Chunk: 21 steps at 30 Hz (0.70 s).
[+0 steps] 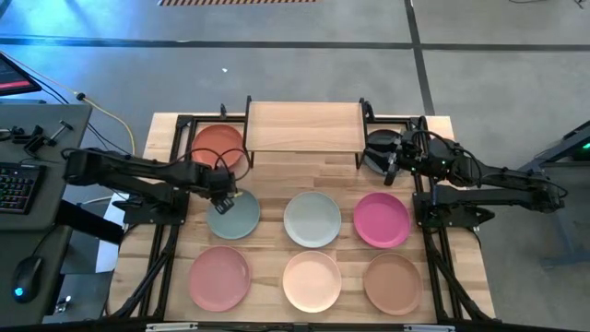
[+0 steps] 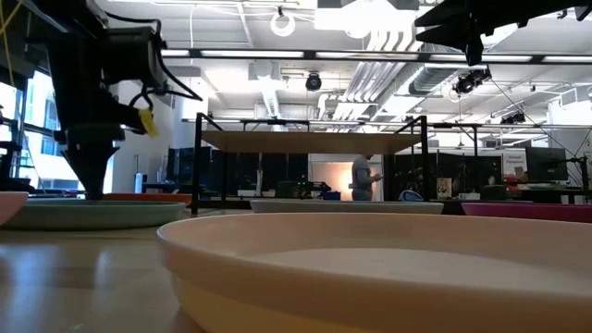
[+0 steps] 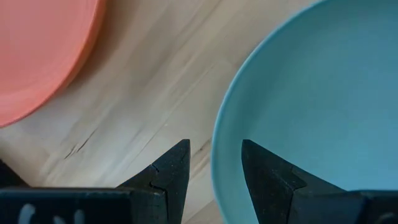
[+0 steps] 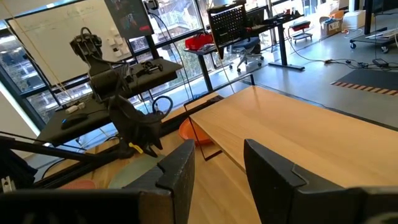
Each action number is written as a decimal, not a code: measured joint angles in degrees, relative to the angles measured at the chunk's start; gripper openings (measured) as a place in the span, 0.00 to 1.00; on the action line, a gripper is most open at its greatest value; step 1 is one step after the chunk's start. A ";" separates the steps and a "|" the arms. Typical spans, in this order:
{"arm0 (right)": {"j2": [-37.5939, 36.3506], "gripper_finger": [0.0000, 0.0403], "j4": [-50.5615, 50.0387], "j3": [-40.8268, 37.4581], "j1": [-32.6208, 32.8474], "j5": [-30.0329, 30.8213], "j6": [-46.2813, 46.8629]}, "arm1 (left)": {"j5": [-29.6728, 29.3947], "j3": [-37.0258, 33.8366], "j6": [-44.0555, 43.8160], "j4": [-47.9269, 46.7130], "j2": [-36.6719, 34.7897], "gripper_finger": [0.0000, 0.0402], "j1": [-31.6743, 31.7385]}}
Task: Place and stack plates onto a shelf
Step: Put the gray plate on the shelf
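Sage green plate (image 1: 233, 216) sits on the desk (image 1: 267, 180) in the middle row, left end, just near of the orange plate (image 1: 218, 146). Your left tool (image 1: 222, 198) is down at its far rim; in the left wrist view the fingers (image 3: 168, 177) stand apart and straddle the rim edge, one outside over bare wood, one over the plate's inside. Nothing is gripped yet. That straddle looks like the set-up for a rim pinch, the only purchase a shallow plate offers.

Shelf (image 1: 303, 126) stands at the far middle of the desk, its top bare; no plate on it. Pale mint (image 1: 312, 219) and magenta (image 1: 382, 219) plates fill the rest of the middle row; pink (image 1: 219, 278), cream (image 1: 312, 280) and tan-brown (image 1: 393, 282) lie in the near row. Dark grey plate (image 1: 379, 149) lies right of the shelf, under your right arm.

Right tool (image 1: 392, 166) hangs over that spot, raised, fingers (image 4: 177, 177) apart and empty, looking across the shelf top. It seems parked clear so the left has room.
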 joint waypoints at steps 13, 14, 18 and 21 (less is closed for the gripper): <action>0.00 0.32 -0.22 -0.02 0.02 0.00 0.00 | 0.62 0.02 0.17 2.43 6.03 0.33 2.54; 0.00 0.32 -0.36 -0.02 0.02 0.02 0.00 | 0.81 0.02 0.19 2.59 6.49 0.33 2.70; 0.00 0.32 -0.40 -0.02 0.00 0.00 0.00 | 1.29 0.22 0.88 3.22 7.93 0.33 2.97; -0.02 0.32 -0.39 -0.02 0.02 0.00 0.00 | 1.75 0.24 2.55 3.76 8.19 0.32 2.97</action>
